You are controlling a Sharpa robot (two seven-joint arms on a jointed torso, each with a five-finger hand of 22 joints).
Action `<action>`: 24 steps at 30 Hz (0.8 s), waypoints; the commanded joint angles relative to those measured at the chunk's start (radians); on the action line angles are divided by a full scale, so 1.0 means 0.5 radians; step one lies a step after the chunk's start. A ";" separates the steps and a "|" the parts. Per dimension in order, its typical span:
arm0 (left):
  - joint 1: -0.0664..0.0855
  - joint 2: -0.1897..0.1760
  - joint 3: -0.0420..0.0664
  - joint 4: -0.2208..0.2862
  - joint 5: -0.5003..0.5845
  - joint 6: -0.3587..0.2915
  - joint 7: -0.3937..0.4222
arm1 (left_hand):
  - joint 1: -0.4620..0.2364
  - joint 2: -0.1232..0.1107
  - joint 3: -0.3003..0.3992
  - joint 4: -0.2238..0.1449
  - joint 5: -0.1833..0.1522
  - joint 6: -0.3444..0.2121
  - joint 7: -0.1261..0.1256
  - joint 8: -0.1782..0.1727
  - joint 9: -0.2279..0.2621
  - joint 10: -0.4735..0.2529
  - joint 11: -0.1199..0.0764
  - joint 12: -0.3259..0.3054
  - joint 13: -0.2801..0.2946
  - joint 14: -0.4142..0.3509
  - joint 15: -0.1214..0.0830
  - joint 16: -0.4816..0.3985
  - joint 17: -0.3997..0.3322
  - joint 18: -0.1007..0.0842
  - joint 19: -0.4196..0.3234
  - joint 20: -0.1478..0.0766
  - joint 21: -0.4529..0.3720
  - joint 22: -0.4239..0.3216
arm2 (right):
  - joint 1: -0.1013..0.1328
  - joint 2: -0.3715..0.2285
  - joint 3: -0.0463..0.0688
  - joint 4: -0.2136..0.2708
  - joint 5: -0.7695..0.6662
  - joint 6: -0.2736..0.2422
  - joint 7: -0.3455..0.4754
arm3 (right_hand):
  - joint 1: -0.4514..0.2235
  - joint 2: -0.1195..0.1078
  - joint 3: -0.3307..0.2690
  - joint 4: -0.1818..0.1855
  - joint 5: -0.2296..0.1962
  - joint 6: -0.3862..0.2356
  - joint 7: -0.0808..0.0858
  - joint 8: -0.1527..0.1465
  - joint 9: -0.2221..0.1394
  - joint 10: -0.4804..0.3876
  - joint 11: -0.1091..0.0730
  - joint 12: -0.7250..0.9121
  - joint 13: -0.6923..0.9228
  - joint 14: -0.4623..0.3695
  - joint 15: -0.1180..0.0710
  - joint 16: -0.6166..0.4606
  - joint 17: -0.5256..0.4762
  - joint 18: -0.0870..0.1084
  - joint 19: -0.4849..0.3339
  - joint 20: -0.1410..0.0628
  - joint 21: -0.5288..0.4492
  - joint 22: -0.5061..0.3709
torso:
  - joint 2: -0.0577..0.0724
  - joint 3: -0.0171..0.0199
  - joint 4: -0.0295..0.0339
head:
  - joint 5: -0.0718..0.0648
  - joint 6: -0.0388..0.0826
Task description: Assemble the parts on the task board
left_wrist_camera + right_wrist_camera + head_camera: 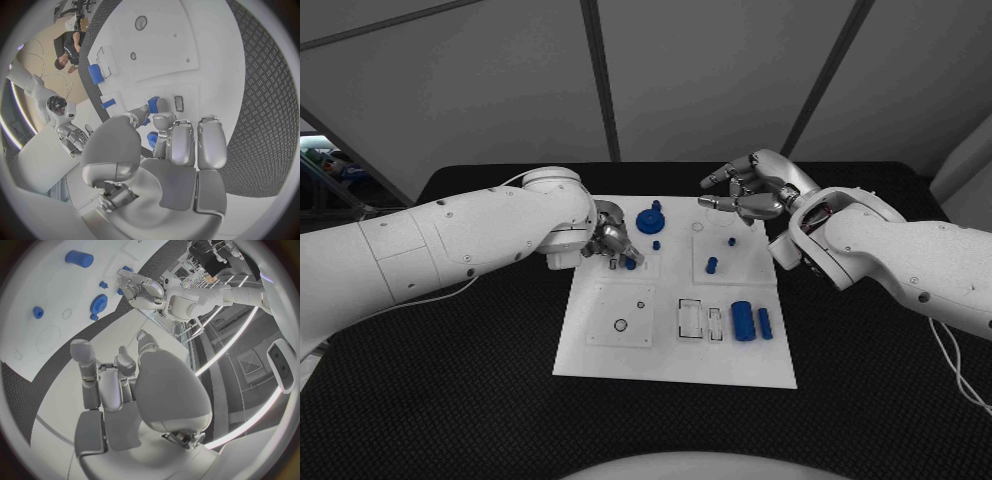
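The left arm reaches in from nine o'clock and sets its left robot hand (613,245) over the far-left part of the task board (678,368), which lies in the middle of the black worktop (473,400). Its fingers (181,142) are curled downward and pressed together around a small blue part (152,138) showing at the fingertips; from the wrist camera the hand appears clamped on this piece, though most of that piece is covered by the fingers and its shape cannot be made out. The right arm comes in from three o'clock, and the right robot hand (747,192) hangs above the board's far-right corner, at about one o'clock from the board's centre, fingers loosely bent and apart with nothing between them. On the board, a blue gear (651,217) stands at twelve o'clock just beside the left robot hand, a short blue peg (711,265) stands near the centre, and a smaller blue pin (730,241) sits beyond it. At about four o'clock a large blue cylinder (743,320) lies flat beside a thinner blue bar (764,320), next to clear rectangular slots (691,318). The left forearm hides the worktop beside the board's far-left edge.
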 commanded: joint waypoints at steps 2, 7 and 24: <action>-0.003 -0.001 -0.004 -0.007 -0.005 0.050 -0.038 | -0.030 0.008 -0.039 0.011 -0.006 0.015 -0.004 -0.005 -0.002 0.007 0.002 -0.005 -0.009 0.086 -0.014 0.002 0.003 -0.128 0.016 0.001 0.010 0.008 | 0.002 -0.001 0.001 0.004 -0.004 0.001 0.020 | -0.010 0.004 -0.006 0.009 -0.009 0.005 -0.008 0.008 -0.003 -0.013 0.003 -0.008 -0.002 0.072 -0.015 -0.006 -0.003 0.041 -0.016 0.003 -0.009 -0.003 | 0.000 0.0002 -0.001 | 0.003 0.000; -0.003 -0.001 -0.004 -0.006 -0.005 0.044 -0.038 | -0.069 0.009 -0.130 0.049 -0.007 0.023 -0.003 -0.004 -0.002 0.009 0.002 -0.006 -0.020 0.087 -0.014 0.002 0.004 -0.129 0.018 0.000 0.010 0.012 | 0.002 -0.002 0.001 0.004 -0.004 0.000 0.020 | -0.010 0.003 -0.006 0.009 -0.010 0.005 -0.009 0.008 -0.003 -0.014 0.003 -0.009 -0.003 0.072 -0.015 -0.006 -0.004 0.042 -0.016 0.003 -0.010 -0.005 | 0.000 -0.0007 0.000 | 0.002 0.000; -0.006 -0.027 -0.002 0.027 -0.005 -0.071 -0.031 | -0.148 0.010 -0.617 0.246 -0.006 0.030 -0.006 -0.012 -0.002 0.008 0.000 0.005 -0.043 0.087 -0.016 0.001 0.006 -0.129 0.021 -0.003 0.005 0.022 | 0.002 -0.002 0.001 -0.007 -0.004 -0.001 0.022 | -0.012 0.003 -0.007 0.010 -0.013 0.004 -0.009 0.009 -0.003 -0.014 0.003 -0.009 -0.004 0.071 -0.015 -0.009 -0.007 0.042 -0.017 0.003 -0.012 -0.007 | -0.001 -0.0010 0.000 | 0.002 0.005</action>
